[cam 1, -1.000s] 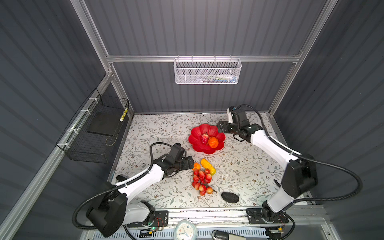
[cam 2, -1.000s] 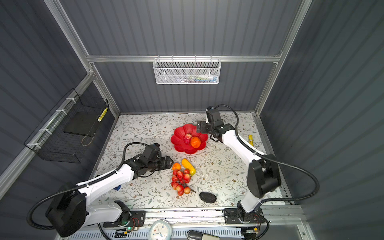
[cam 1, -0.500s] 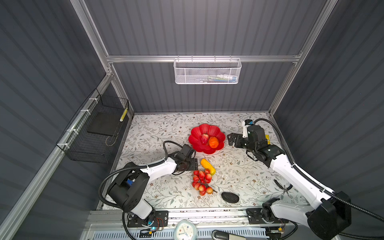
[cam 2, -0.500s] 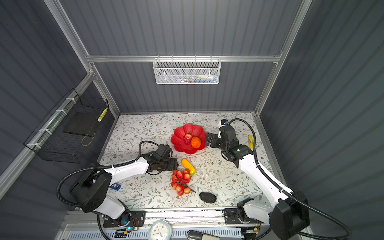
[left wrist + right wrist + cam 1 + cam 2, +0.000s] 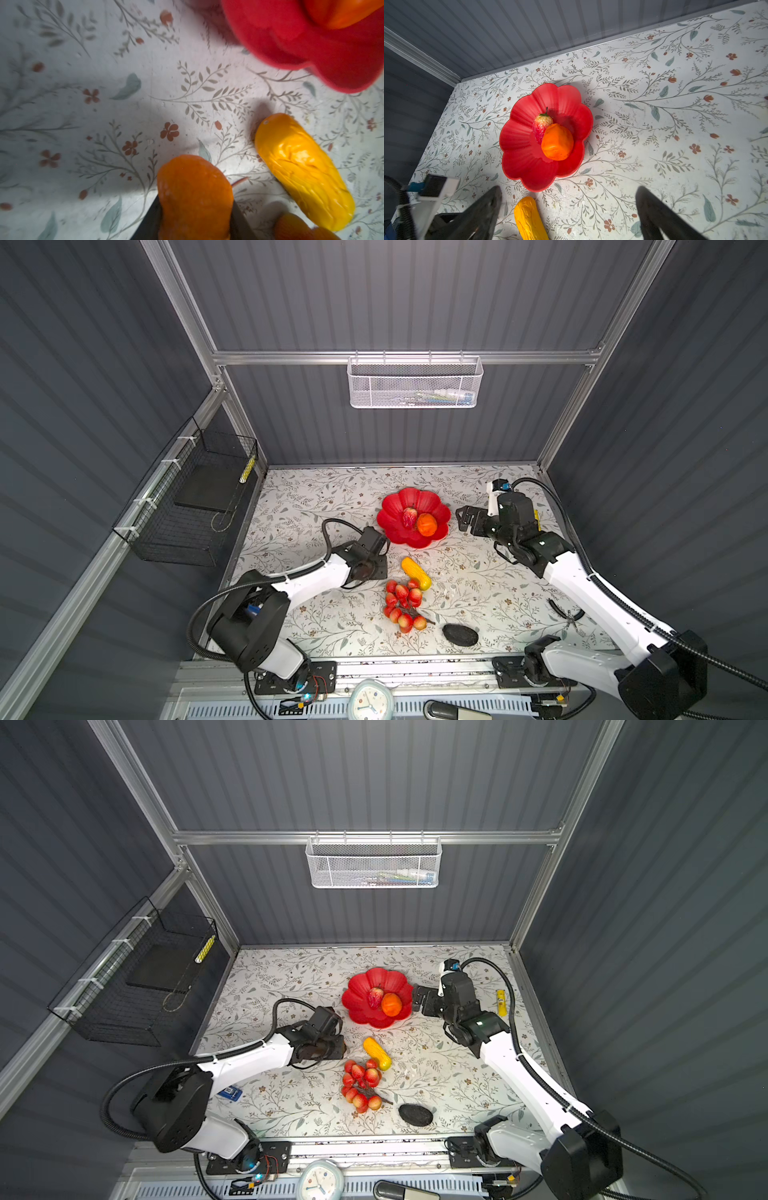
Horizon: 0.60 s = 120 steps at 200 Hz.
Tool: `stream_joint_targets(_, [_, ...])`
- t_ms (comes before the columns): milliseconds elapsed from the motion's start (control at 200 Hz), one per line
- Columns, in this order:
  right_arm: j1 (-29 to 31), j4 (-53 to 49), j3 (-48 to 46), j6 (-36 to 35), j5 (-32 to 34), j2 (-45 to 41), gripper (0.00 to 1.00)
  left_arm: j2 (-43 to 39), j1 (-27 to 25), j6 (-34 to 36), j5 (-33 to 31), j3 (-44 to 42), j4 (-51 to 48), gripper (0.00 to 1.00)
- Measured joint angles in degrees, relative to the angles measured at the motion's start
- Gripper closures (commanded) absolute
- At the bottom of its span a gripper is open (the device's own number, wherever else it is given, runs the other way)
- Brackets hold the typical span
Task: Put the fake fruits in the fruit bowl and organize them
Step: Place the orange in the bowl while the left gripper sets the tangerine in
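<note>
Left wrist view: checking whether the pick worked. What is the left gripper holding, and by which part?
The left gripper is shut on an orange round fruit, jaws pinching its opposite sides.

Stretches the left arm low and forward, left gripper (image 5: 193, 225) pinched tight on an orange round (image 5: 194, 187). Holds the right arm bent, right gripper (image 5: 465, 519) raised, jaws spread wide.

Ahead of the left jaws the counter (image 5: 124, 93) lies bare up to the fruit bowl (image 5: 311, 52) rim. The yellow oblong fruit (image 5: 301, 170) lies close beside them. Just ahead of the right jaws stands the bowl.
</note>
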Motion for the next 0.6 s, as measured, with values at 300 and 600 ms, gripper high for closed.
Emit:
stream_joint_targets(300, [-0.04,-0.11,-0.79,-0.02,-0.42,1.36,0.01,7.13,3.34,12.57,-0.09,25.31,-5.33,0.59])
stream_joint_targets(600, [-0.04,-2.45,-6.64,0.9,-1.88,-3.34,0.01,31.5,6.27,16.52,2.38,40.5,-6.27,0.57])
